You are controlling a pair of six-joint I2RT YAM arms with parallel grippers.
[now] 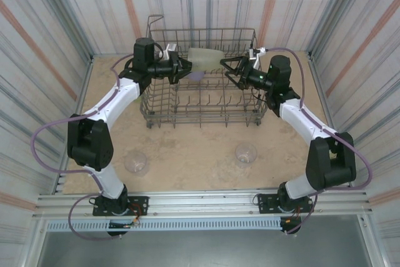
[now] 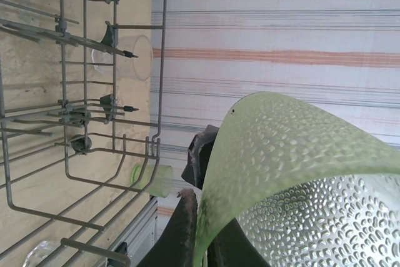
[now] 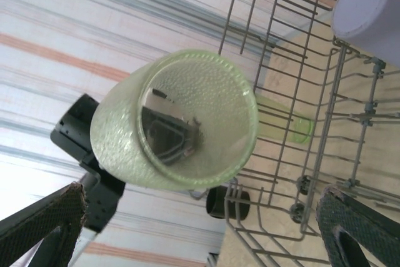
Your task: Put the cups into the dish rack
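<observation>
A translucent yellow-green cup (image 1: 204, 59) hangs on its side above the back of the grey wire dish rack (image 1: 202, 112). My left gripper (image 1: 182, 67) is shut on its wall at the left end. In the left wrist view the cup (image 2: 300, 179) bulges past my left gripper (image 2: 203, 176). My right gripper (image 1: 229, 70) stands open just right of the cup, apart from it. From the right wrist the cup's base (image 3: 181, 123) faces the camera between the wide fingers of my right gripper (image 3: 201, 197). A lavender cup (image 3: 369, 10) sits base up in the rack (image 3: 300, 154).
Two clear cups (image 1: 136, 162) (image 1: 245, 152) lie on the table in front of the rack. Another yellow-green cup (image 3: 286, 123) lies just outside the rack wall, as does a short black cylinder (image 3: 228, 202). Striped walls close in the table on three sides.
</observation>
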